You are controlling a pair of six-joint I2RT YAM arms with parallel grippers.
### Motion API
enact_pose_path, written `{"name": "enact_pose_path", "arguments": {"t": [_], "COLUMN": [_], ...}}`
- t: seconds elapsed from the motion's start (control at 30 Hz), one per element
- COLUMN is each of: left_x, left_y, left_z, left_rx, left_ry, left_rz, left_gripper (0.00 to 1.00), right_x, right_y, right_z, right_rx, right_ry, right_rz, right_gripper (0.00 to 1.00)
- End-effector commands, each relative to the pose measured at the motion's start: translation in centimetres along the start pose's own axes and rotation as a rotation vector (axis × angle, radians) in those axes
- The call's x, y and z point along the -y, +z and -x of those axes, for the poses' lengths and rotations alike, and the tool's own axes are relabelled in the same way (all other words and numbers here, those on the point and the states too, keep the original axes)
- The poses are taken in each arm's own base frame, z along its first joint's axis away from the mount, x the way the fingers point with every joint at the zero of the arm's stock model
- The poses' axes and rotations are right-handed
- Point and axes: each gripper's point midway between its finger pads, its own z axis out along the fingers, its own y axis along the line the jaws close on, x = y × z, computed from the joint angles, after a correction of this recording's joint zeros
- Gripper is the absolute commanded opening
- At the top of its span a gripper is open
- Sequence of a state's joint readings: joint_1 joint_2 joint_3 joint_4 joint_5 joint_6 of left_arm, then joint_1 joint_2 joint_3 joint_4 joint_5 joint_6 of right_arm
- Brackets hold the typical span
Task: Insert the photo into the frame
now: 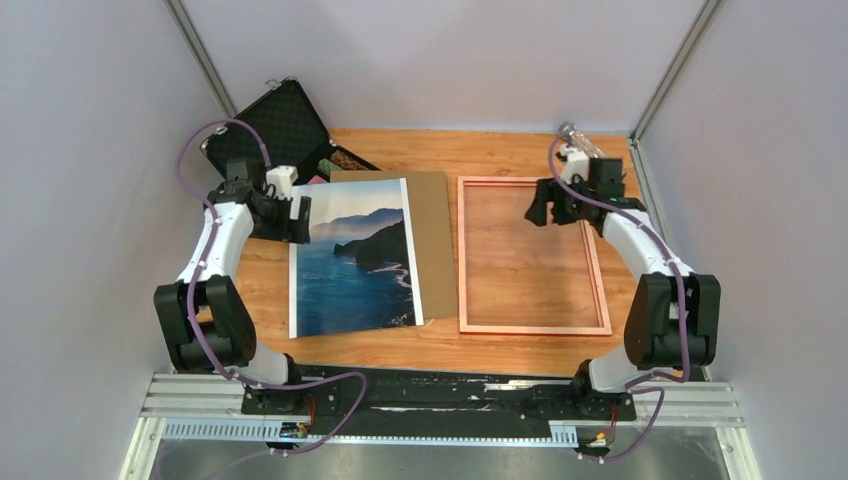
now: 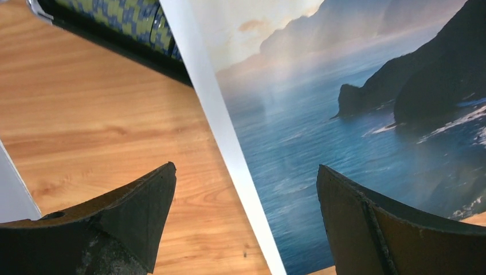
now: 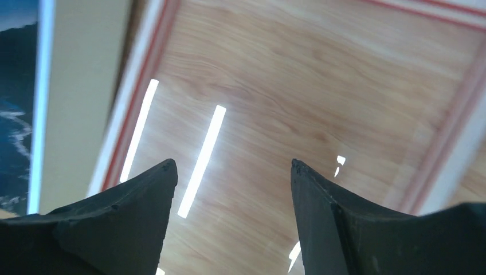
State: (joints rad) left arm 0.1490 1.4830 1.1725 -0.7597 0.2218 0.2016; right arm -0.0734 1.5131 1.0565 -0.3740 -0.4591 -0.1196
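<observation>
Both left fingers (image 2: 132, 212) and right fingers (image 3: 126, 212) gape empty; left pair straddles photo (image 1: 355, 260) border, pre-grasp; next, pinch, carry to frame (image 1: 535, 328).

Looks like a robot lab cell here: plain pale panels (image 1: 80, 120) box in the wood-grain tabletop (image 1: 480, 150) on three sides, metal posts (image 1: 200, 50) climb the far corners, and the left arm (image 1: 215, 245) and right arm (image 1: 640, 245), trailing purple cables (image 1: 196, 300), stand bolted to an aluminium rail (image 1: 690, 402) along the near edge.
</observation>
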Motion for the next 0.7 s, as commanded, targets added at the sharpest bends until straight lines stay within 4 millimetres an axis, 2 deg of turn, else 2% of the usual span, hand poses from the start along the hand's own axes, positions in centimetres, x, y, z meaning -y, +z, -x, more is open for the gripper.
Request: {"name": "enact_pose_path", "arguments": {"t": [0.0,0.03,0.07,0.13,0.27,0.37,0.5,0.67], "left_x": [-0.1,-0.1,-0.1,-0.3,-0.3,-0.1,-0.2,-0.3], "left_y": [0.0,0.2,0.3,0.6,1.3,1.7,1.8,1.8], "left_z": [-1.7,-2.1,-2.2,-2.5,-3.3,-3.8,-3.8,-3.6], "left_rx": [-0.057,-0.071,-0.075,-0.087,-0.116,-0.129,-0.115,-0.1], "left_ry": [0.021,0.023,0.018,0.007,-0.032,-0.06,-0.083,-0.094], "left_rz": [-0.046,-0.061,-0.07,-0.098,-0.189,-0.264,-0.311,-0.334], "left_gripper": [1.0,1.0,1.0,1.0,1.0,1.0,1.0,1.0], "right_x": [-8.0,-10.4,-11.7,-15.5,-20.4,-22.8,-25.8,-27.6], "right_y": [1.4,2.5,3.3,5.0,8.4,10.5,12.3,13.7], "right_z": [5.2,5.1,5.2,4.9,3.7,2.4,0.2,-2.0], "right_rx": [0.093,0.074,0.067,0.041,-0.011,-0.058,-0.125,-0.203], "right_ry": [-0.141,-0.178,-0.201,-0.268,-0.356,-0.372,-0.347,-0.274], "right_rz": [0.167,0.212,0.234,0.298,0.378,0.427,0.499,0.545], "right_gripper": [0.71,0.71,0.7,0.7,0.68,0.66,0.66,0.66]}}
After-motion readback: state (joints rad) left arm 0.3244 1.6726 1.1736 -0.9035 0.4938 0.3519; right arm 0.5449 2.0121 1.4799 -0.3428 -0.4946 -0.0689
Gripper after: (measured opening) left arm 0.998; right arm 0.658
